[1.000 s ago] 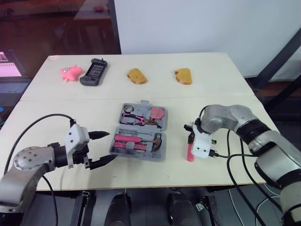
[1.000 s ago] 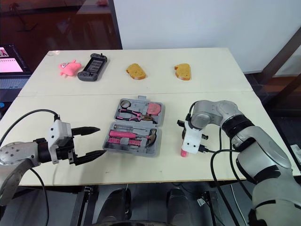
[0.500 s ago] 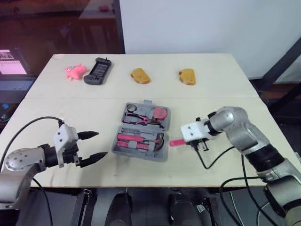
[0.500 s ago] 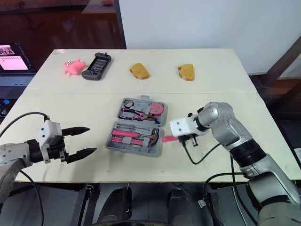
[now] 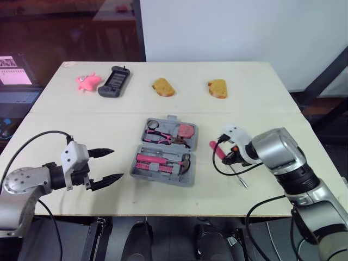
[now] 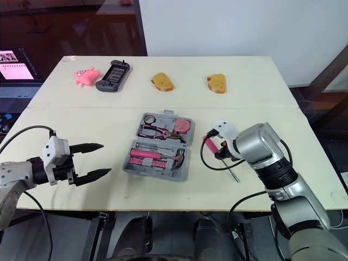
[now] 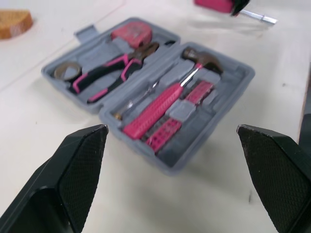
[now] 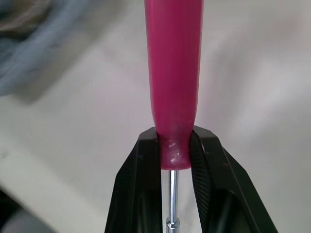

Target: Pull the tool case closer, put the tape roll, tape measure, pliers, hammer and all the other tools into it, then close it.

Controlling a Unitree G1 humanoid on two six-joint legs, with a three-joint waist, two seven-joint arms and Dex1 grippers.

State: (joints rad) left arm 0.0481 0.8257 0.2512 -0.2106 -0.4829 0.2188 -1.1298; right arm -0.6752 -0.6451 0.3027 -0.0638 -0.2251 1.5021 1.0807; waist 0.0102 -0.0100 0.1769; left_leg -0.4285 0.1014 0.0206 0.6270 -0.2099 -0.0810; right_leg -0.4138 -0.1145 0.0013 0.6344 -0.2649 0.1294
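now right gripper (image 8: 175,141) pinches pink screwdriver (image 8: 173,73) beside open tool case (image 5: 161,178)

We can read no text, label, brand or number here. The screen (image 5: 10,69) at the far left shows pink and white patches too small for us to make out, and the tool case (image 7: 214,121) bears no lettering that we can read.

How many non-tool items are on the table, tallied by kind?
Bread pieces: 2
Pink toy: 1
Black handheld console: 1
Total: 4
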